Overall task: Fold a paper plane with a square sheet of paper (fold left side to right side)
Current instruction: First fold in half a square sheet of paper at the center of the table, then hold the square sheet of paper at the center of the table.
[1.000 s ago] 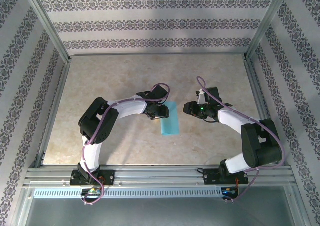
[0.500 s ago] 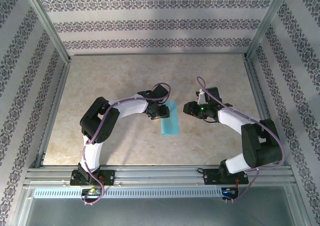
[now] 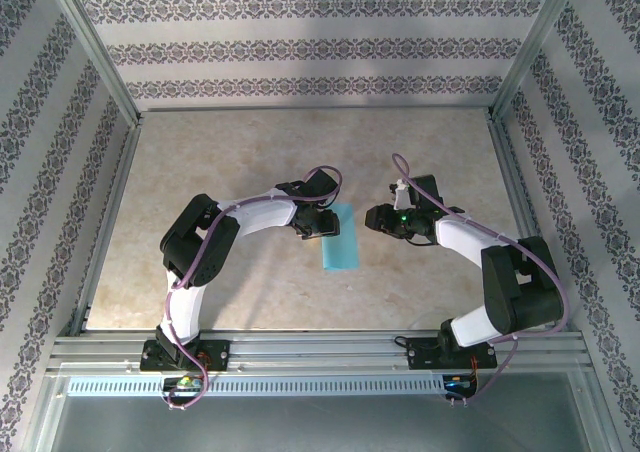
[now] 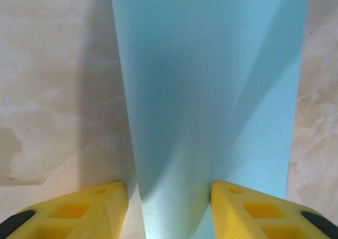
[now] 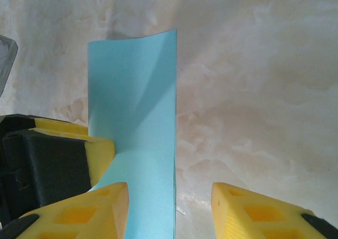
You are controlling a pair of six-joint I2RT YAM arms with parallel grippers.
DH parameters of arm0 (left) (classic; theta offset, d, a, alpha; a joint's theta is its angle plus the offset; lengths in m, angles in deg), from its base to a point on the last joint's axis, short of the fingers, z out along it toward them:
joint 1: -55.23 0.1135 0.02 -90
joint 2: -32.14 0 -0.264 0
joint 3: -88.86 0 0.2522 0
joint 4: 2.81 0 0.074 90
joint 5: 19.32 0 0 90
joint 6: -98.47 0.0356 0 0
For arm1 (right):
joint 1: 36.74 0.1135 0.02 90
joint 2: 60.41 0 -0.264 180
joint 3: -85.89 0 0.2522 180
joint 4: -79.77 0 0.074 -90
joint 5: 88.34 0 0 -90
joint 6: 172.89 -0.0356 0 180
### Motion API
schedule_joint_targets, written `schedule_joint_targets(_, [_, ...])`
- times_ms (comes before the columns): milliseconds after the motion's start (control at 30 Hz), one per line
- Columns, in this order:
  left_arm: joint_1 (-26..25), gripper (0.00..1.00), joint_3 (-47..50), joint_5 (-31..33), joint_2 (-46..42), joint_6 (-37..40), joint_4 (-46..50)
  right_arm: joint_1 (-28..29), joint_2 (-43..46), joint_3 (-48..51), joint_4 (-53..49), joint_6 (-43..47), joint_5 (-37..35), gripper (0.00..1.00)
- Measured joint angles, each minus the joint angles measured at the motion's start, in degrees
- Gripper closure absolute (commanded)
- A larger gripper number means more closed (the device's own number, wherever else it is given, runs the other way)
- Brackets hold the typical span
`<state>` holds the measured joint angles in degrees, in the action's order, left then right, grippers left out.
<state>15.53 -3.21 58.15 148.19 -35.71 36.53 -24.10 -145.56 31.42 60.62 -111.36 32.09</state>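
- Set against the picture a second ago, the top view is nearly the same. The sheet of paper (image 3: 340, 240) lies in the same spot on the counter (image 3: 240, 152), and both arms keep their bent poses.
- Any shift of the right arm towards the paper is too slight to be sure of.
- The turquoise sheet shows as a narrow strip, longer than wide, around the middle of the counter between the two arms. Its far end is just beside the left end effector (image 3: 322, 227).
- In the left wrist view the yellow fingers (image 4: 90, 207) of the left end effector are spread apart. The paper runs away from the camera between them, and the right-hand finger overlaps its edge. A soft diagonal shadow crosses the sheet.
- From the right wrist camera, one yellow and black finger of the left end effector sits at the left edge of the sheet. The far edge of the paper curls a little off the counter.
- The right end effector (image 5: 169, 196) is also spread. One finger is over the near part of the sheet and the other over bare counter, and nothing is pinched between them.
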Motion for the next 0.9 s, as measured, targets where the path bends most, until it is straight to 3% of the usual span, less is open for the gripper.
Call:
schedule_joint_targets(200, [0.0, 0.52, 0.0, 0.0, 0.0, 0.0, 0.0, 1.3, -1.6, 0.0, 0.0, -0.1, 1.0, 0.59])
schedule_joint_targets(567, [0.0, 0.52, -0.4, 0.2, 0.2, 0.0, 0.5, 4.1, -7.0, -0.9, 1.6, -2.1, 6.5, 0.91])
schedule_joint_targets(900, [0.0, 0.52, -0.5, 0.2, 0.3, 0.0, 0.5, 6.1, -11.4, -3.2, 3.3, -3.3, 8.7, 0.97])
